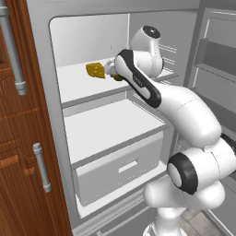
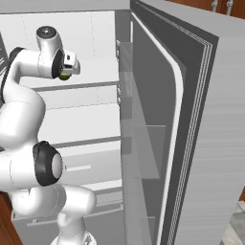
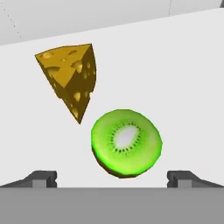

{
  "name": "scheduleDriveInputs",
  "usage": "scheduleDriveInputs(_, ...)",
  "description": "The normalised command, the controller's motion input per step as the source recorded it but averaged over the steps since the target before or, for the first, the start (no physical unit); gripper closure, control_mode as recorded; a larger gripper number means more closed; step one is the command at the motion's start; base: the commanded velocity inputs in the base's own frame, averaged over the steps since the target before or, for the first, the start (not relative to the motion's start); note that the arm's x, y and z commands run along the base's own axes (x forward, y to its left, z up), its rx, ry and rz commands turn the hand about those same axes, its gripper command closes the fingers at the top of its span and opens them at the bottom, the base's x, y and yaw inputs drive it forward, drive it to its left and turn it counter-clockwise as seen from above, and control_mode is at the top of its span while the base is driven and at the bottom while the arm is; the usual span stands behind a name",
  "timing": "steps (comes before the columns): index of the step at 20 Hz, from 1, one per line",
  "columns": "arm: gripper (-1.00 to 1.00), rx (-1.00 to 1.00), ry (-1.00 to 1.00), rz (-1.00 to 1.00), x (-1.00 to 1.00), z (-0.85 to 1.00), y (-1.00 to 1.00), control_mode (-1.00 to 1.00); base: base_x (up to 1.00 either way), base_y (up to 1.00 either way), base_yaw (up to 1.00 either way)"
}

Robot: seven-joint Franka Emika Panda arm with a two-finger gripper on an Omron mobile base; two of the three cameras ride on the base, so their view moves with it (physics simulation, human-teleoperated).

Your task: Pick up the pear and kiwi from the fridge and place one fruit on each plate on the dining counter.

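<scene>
A simulated home kitchen. An open grey fridge (image 1: 115,152) with white shelves and a white drawer (image 1: 120,167) holds a cheese wedge (image 3: 70,78) and a cut kiwi (image 3: 126,142). A brown wooden cabinet (image 1: 18,152) with metal handles stands beside it.

White fridge shelf (image 3: 183,78) with cheese wedge (image 3: 70,76) near halved kiwi (image 3: 126,142).

Both base views look from behind the arm into the fridge (image 1: 92,124); the hand view faces its shelf (image 3: 183,87) closely.
</scene>
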Motion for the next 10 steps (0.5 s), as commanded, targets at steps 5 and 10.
scheduleDriveInputs(5, -1.0, 0.0, 0.0, 0.0, 0.45, 0.0, 0.0, -1.0, 0.0, 0.0, 0.0)
scheduleDriveInputs(10, -1.0, 0.0, 0.03, 0.0, 0.19, 0.0, 0.0, -1.0, 0.0, 0.0, 0.0)
